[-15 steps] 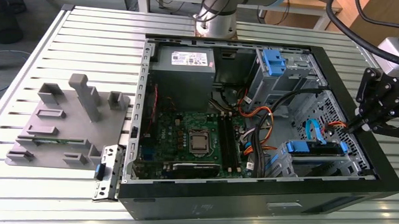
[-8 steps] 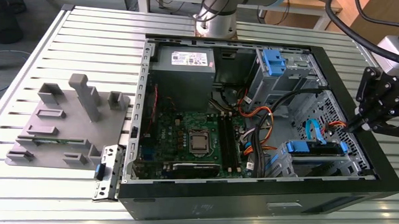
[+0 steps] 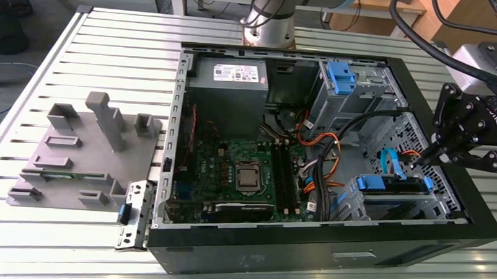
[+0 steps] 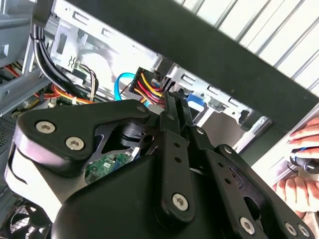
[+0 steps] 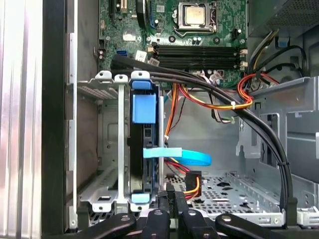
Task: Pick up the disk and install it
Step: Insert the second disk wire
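My gripper (image 3: 434, 155) hangs inside the open computer case (image 3: 311, 241), over the drive cage (image 3: 395, 200) at the exterior view's right end of the chassis. In the second wrist view the two black fingers (image 4: 175, 117) lie pressed together with no gap between them and nothing clamped; their tips point at the power connector (image 4: 149, 89) with its yellow, red and black wires.

The disk (image 3: 393, 187) sits in the drive cage, its blue bracket tabs showing at both ends. In the first wrist view it stands on edge in the cage slot (image 5: 142, 149), one blue tab at the end toward the motherboard and another at the end toward my fingers. A light-blue flat data cable (image 5: 179, 155) runs from beside the disk out into the open bay. My fingertips are just beside the disk's connector end, near the power connector (image 5: 192, 181); whether they touch it I cannot tell.

Elsewhere in the case: motherboard (image 3: 247, 176) with processor in its socket, power supply (image 3: 230, 74) at the far side, and a second blue bracket (image 3: 340, 77) in the upper bay. A grey fixture tray (image 3: 74, 158) lies on the slatted table (image 3: 111, 48) to the exterior view's left of the case. In the second wrist view a person's fingers (image 4: 299, 164) show outside the case wall.
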Tool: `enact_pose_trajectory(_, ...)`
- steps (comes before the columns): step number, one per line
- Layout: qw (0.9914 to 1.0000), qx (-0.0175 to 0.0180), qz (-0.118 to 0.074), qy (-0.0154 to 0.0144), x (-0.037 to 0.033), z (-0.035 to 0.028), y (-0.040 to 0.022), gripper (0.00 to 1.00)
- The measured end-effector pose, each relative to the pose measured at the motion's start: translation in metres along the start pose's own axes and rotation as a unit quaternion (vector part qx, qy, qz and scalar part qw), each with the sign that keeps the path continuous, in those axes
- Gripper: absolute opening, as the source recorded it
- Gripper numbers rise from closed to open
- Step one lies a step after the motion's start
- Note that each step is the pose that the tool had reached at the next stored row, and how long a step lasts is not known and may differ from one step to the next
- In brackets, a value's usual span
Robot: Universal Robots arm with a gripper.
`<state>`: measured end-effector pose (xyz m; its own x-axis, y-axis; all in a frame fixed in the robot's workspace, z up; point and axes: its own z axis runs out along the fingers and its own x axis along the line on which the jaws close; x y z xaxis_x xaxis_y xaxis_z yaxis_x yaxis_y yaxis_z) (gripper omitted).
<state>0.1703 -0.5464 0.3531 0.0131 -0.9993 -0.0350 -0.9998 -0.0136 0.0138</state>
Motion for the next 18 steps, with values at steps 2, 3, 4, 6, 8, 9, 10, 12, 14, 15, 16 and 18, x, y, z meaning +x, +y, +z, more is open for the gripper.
enact_pose_trajectory(2,1.00000,0.0001,0.000,0.0010,0.0000,0.0006,0.0028,0.16)
enact_pose_trajectory(3,1.00000,0.0001,0.000,0.0017,0.0000,0.0010,0.0037,0.16)
enact_pose_trajectory(4,1.00000,0.0001,0.000,0.0028,0.0001,0.0017,0.0042,0.16)
enact_pose_trajectory(6,0.99999,0.0000,0.000,0.0053,0.0002,0.0030,0.0047,0.16)
enact_pose_trajectory(8,0.99997,0.0000,0.000,0.0078,0.0004,0.0044,0.0055,0.16)
enact_pose_trajectory(9,0.99996,0.0000,0.000,0.0087,0.0005,0.0049,0.0059,0.16)
enact_pose_trajectory(10,0.99995,0.0000,0.000,0.0095,0.0007,0.0055,0.0064,0.16)
enact_pose_trajectory(12,0.99993,0.0000,0.000,0.0117,0.0011,0.0066,0.0071,0.16)
enact_pose_trajectory(14,0.99990,-0.0001,0.000,0.0142,0.0016,0.0075,0.0076,0.16)
enact_pose_trajectory(15,0.99986,-0.0001,0.000,0.0166,0.0016,0.0077,0.0079,0.16)
enact_pose_trajectory(16,0.99982,-0.0001,0.000,0.0189,0.0016,0.0080,0.0083,0.16)
enact_pose_trajectory(18,0.99980,0.0001,-0.002,0.0196,0.0016,0.0085,0.0098,0.16)
